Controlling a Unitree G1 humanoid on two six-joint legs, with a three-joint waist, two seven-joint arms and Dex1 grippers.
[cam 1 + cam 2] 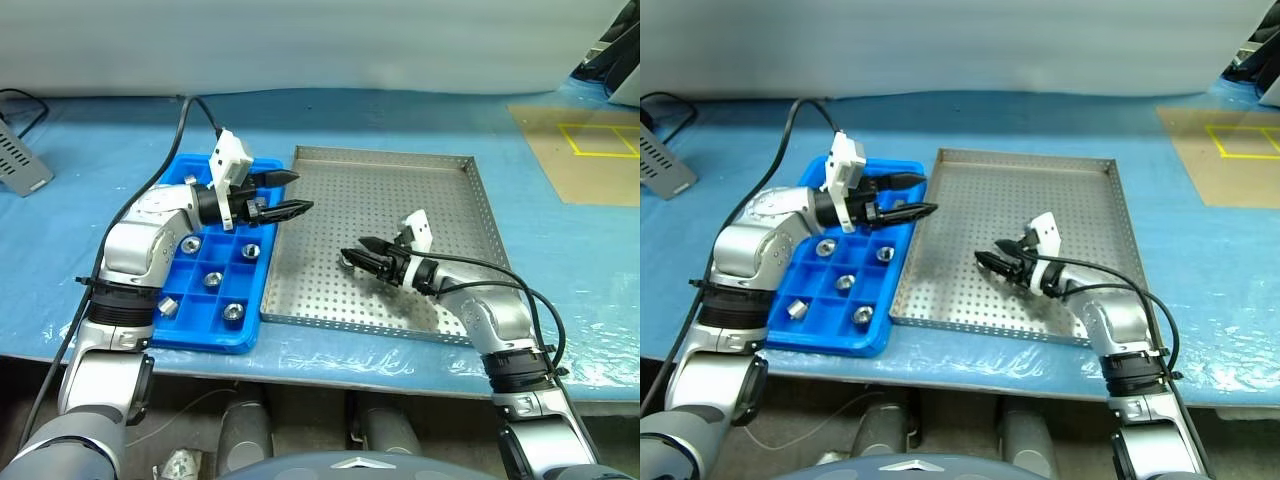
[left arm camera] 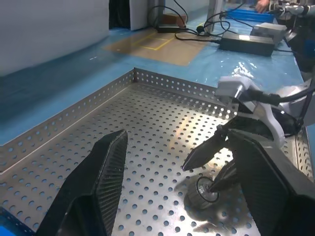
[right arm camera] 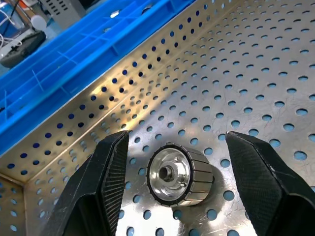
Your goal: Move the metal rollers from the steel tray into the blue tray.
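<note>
Right wrist view: my right tool (image 3: 170,162) straddles the last roller (image 3: 178,175).
Fingers apart, unclamped, roller lying on the steel tray (image 1: 420,200); my left tool (image 1: 285,195), also apart and empty, hovers by the blue tray (image 1: 200,335).

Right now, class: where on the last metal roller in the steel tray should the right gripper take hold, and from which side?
Probably across the curved sides. The metal roller lies on its side on the steel tray, bore facing the open right gripper, whose fingers already flank it; closing from here should pinch it.

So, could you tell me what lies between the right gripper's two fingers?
One metal roller lying on the steel tray, seen in the right wrist view.
</note>
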